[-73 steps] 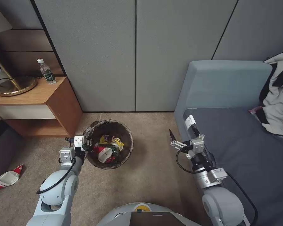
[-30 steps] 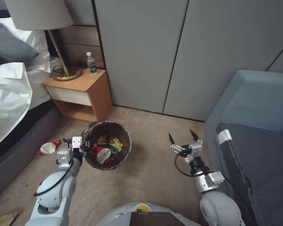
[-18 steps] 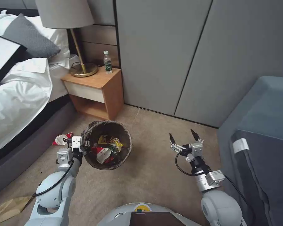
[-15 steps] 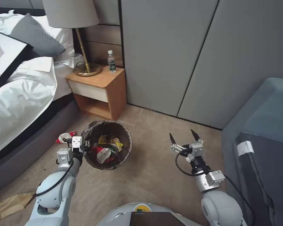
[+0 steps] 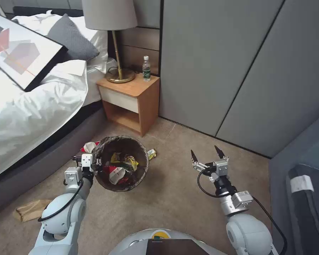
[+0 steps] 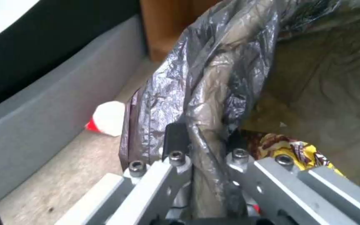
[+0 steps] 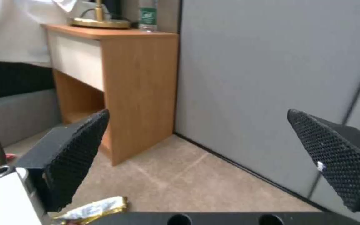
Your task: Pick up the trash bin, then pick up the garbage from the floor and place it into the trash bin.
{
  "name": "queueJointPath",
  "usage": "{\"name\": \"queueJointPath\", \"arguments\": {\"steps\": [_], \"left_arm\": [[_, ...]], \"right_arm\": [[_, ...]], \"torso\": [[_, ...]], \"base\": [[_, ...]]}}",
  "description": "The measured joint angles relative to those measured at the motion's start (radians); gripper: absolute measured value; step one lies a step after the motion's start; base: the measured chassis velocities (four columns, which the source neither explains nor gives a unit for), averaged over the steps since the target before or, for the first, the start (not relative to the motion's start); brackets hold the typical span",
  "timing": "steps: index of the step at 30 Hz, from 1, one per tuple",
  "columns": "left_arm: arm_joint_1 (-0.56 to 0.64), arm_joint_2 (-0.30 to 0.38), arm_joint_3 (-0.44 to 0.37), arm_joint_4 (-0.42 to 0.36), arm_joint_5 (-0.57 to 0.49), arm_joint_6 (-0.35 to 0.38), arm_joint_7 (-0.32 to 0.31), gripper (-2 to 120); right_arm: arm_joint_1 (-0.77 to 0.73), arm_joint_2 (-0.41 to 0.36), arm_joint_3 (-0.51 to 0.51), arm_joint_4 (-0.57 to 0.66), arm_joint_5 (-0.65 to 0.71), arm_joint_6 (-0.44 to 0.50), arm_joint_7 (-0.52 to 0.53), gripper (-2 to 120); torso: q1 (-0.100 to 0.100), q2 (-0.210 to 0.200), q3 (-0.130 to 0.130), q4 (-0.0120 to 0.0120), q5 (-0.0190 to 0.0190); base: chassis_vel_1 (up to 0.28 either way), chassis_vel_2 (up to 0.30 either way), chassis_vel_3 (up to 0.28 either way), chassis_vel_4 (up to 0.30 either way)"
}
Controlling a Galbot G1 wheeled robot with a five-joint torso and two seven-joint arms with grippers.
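Note:
The trash bin (image 5: pixel 128 144), lined with a dark crinkly bag, hangs above the floor (image 5: pixel 173 202) with yellow and red wrappers inside. My left gripper (image 5: pixel 95 164) is shut on its near-left rim; the left wrist view shows the fingers (image 6: pixel 176 142) pinching the bag fold (image 6: pixel 213 81). Garbage lies around it: a crushed red-and-white cup (image 5: pixel 89 146) (image 6: pixel 107 118) by the bed base, a yellow wrapper (image 5: pixel 151 153) (image 7: pixel 94 208) behind the bin, and a brown paper bag (image 5: pixel 31 209) at the lower left. My right gripper (image 5: pixel 206 156) (image 7: pixel 207 159) hangs open and empty to the right.
A bed (image 5: pixel 32 106) with a framed picture (image 5: pixel 23 53) runs along the left. A wooden nightstand (image 5: pixel 131 97) (image 7: pixel 117 75) carries a lamp (image 5: pixel 111 21) and a water bottle (image 5: pixel 146 68) (image 7: pixel 148 14). Grey wall panels (image 5: pixel 219 63) stand behind, and a grey sofa (image 5: pixel 304 191) at the right.
The camera has swung left: bed, picture and nightstand slid rightward into view and the sofa slid partly off right. Both arms and the held bin keep their places in the picture.

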Motion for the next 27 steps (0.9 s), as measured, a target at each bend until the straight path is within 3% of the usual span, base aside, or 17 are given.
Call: {"name": "queueJointPath", "arguments": {"steps": [27], "left_arm": [[0.004,0.002,0.0,0.001,-0.001,-0.01,0.003,3]], "right_arm": [[-0.013,0.002,-0.006,0.006,0.0,-0.047,0.023,100]], "torso": [[0.0,0.0,0.0,0.0001,-0.0001]], "base": [[0.077,0.074,0.075,0.08]]}}
